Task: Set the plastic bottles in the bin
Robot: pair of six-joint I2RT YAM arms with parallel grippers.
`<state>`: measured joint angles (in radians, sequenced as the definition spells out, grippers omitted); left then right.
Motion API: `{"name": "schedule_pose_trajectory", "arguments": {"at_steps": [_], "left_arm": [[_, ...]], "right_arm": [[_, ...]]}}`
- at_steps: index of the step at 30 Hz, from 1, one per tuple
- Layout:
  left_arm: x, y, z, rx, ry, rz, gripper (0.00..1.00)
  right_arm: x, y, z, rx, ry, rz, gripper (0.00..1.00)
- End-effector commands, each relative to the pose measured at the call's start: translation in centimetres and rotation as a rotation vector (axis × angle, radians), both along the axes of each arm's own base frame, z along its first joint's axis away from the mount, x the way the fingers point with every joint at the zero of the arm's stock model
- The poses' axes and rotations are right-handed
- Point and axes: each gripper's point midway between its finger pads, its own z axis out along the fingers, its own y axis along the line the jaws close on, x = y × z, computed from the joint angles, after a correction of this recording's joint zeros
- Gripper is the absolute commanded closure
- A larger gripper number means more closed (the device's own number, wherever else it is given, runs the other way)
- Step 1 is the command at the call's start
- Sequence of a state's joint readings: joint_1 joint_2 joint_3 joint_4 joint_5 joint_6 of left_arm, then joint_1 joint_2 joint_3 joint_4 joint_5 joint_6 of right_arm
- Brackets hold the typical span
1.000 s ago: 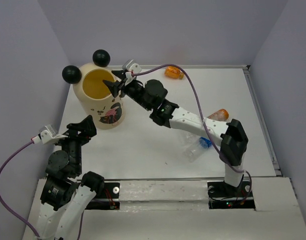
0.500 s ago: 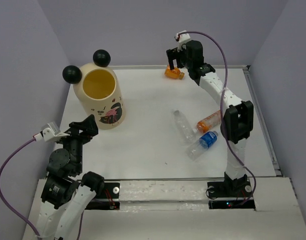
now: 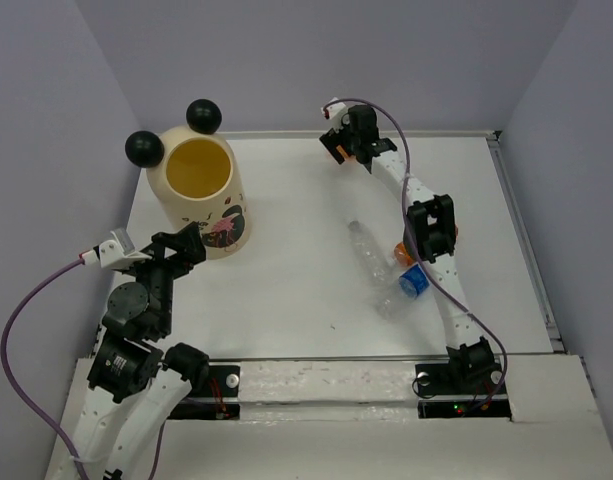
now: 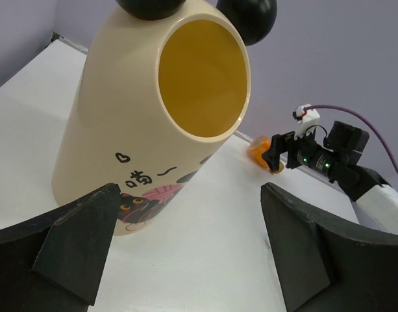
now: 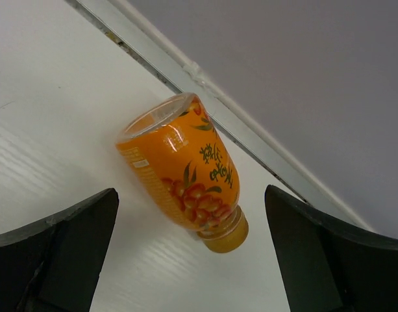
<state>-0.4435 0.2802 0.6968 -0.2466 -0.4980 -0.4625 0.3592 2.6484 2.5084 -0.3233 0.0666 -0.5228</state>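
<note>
The bottles are all on the desk [image 3: 286,290], and none is seen inside the bin [image 3: 181,210]. One orange bottle [image 5: 186,175] lies on its side at the far edge, close to the rail under the back wall, with its cap pointing a little away from the wall. The right gripper [image 5: 191,192] hangs over it with the fingers wide apart, one on each side and neither touching. I judge this is so that the fingers can close across the round body.

The other bottles lie together on the right side, beside the right arm: a clear bottle [image 3: 364,248], one with a blue label [image 3: 408,284] and a second orange one [image 3: 400,252], which the arm partly hides.

The bin stands upright at the far left, mouth open to the top, so a bottle can drop in from above. The left gripper [image 4: 189,195] is just near of it, also open and empty. It looks at the bin and seems to wait, perhaps so that it does not block the way.
</note>
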Motion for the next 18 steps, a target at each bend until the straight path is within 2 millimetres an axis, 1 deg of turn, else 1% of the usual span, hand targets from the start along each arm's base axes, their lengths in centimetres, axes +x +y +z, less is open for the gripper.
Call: {"name": "schedule_pose_trajectory", "arguments": {"at_steps": [1, 2, 3, 6, 7, 8, 9, 10, 11, 12, 14, 15, 16, 17, 18], "left_arm": [[0.1, 0.4, 2.0, 0.012, -0.066, 0.021, 0.01], [0.1, 0.6, 2.0, 0.013, -0.066, 0.03, 0.01], [0.0, 0.7, 2.0, 0.012, -0.069, 0.035, 0.01], [0.2, 0.3, 2.0, 0.017, -0.082, 0.016, 0.01], [0.2, 0.2, 2.0, 0.019, -0.082, 0.012, 0.01], [0.3, 0.1, 1.9, 0.018, -0.083, 0.007, 0.01], [0.4, 0.0, 1.9, 0.023, -0.083, 0.0, 0.01], [0.4, 0.0, 1.8, 0.025, -0.083, 0.0, 0.01], [0.4, 0.1, 1.9, 0.025, -0.085, 0.005, 0.01], [0.4, 0.1, 1.9, 0.024, -0.086, 0.006, 0.01], [0.5, 0.1, 1.7, 0.028, -0.083, 0.005, 0.01], [0.5, 0.1, 1.8, 0.03, -0.084, 0.007, 0.01], [0.6, 0.2, 1.8, 0.03, -0.084, 0.011, 0.01], [0.6, 0.1, 1.8, 0.032, -0.086, 0.008, 0.01], [0.6, 0.2, 1.7, 0.035, -0.084, 0.013, 0.01]], "right_arm": [[3.7, -1.2, 2.6, -0.065, -0.21, -0.044, 0.0], [4.0, -1.8, 2.1, -0.071, -0.208, -0.043, 0.0], [4.1, -1.5, 1.1, -0.07, -0.199, -0.028, 0.01], [4.8, -1.5, 0.5, -0.075, -0.241, -0.035, 0.0], [5.0, -1.6, -0.7, -0.086, -0.241, -0.04, 0.0], [5.4, -1.7, -0.5, -0.08, -0.267, -0.053, 0.0], [5.6, -1.6, -1.2, -0.082, -0.271, -0.052, 0.01], [5.9, -1.5, -0.3, -0.069, -0.304, -0.054, 0.03], [6.3, -1.4, -0.1, -0.053, -0.343, -0.061, 0.07], [6.4, -1.4, -0.3, -0.045, -0.359, -0.067, 0.17], [6.7, -1.3, 0.2, -0.022, -0.401, -0.076, 0.31], [6.7, -1.4, -0.1, -0.022, -0.406, -0.084, 0.47], [6.8, -1.5, 1.1, -0.001, -0.436, -0.097, 0.57], [6.8, -1.6, 0.9, 0.006, -0.437, -0.105, 0.57], [6.6, -1.8, 1.4, 0.013, -0.441, -0.118, 0.59]]}}
